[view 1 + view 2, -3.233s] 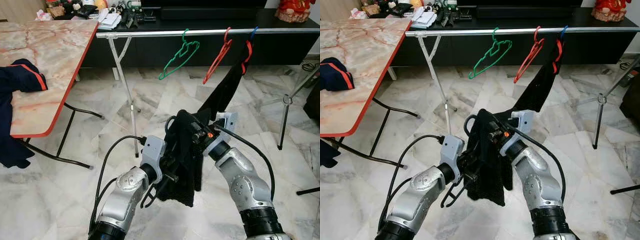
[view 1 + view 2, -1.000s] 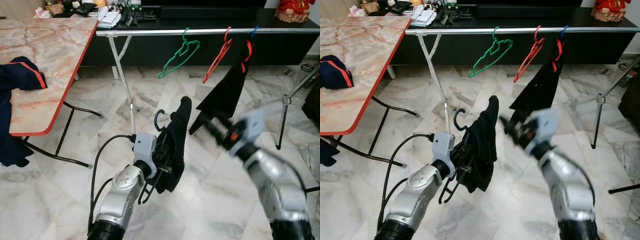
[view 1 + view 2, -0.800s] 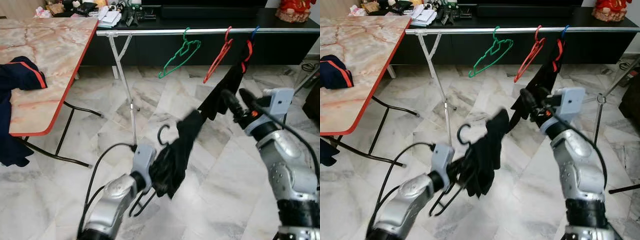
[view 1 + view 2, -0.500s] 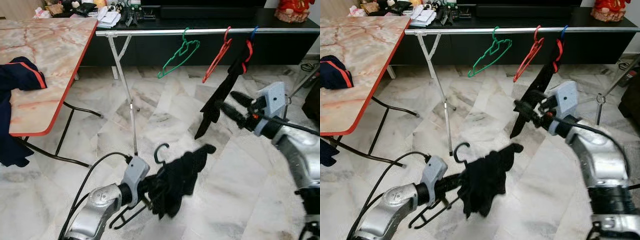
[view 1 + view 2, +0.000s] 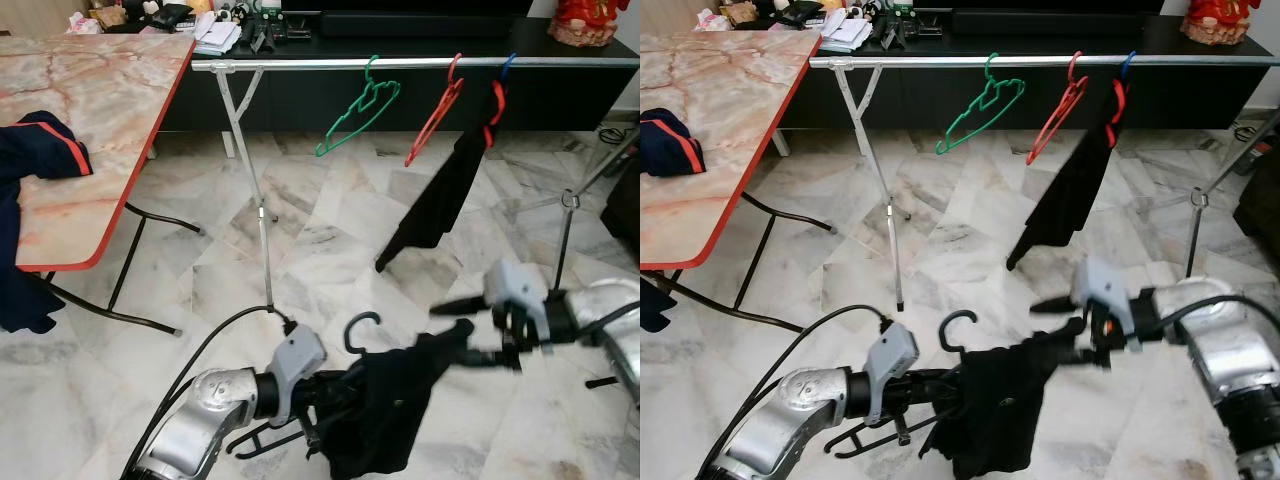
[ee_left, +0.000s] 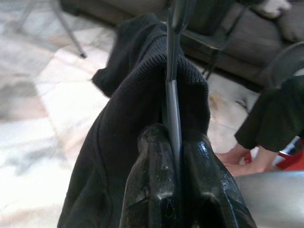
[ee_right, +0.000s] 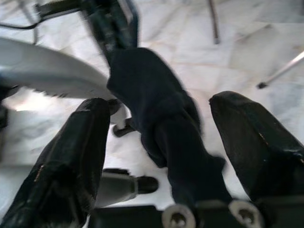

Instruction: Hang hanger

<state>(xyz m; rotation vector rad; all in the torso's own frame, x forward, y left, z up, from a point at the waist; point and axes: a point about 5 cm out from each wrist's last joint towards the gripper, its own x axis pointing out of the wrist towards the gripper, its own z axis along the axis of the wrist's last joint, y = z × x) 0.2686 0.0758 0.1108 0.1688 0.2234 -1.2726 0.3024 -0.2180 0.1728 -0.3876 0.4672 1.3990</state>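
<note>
Hanger (image 5: 352,345) and the black garment (image 5: 385,415) draped over it sit low, toward six o'clock in our head view, well below the clothes rail (image 5: 400,63) running across twelve o'clock. Our left gripper (image 6: 173,183) has its two fingers pressed together on the thin hanger wire, pinching it with the knit folded over the wire just beyond the fingertips; gripping the frame rather than the cloth keeps the hook free and pointing up for the rail. Our right gripper (image 5: 470,330), at about four o'clock, has its fingers spread wide with one end of the garment between them, not yet touching either pad as far as we can tell. We judge it is there to steady or straighten the cloth so it will not slide off the wire on the lift.

On the rail hang a green hanger (image 5: 358,108) near twelve, a red hanger (image 5: 434,112) near one, and a dark garment (image 5: 440,195) just beyond it. The gap left of the green one looks the easiest place for our hook. A marble-topped table (image 5: 90,110) with dark clothing (image 5: 35,150) stands at ten o'clock.
</note>
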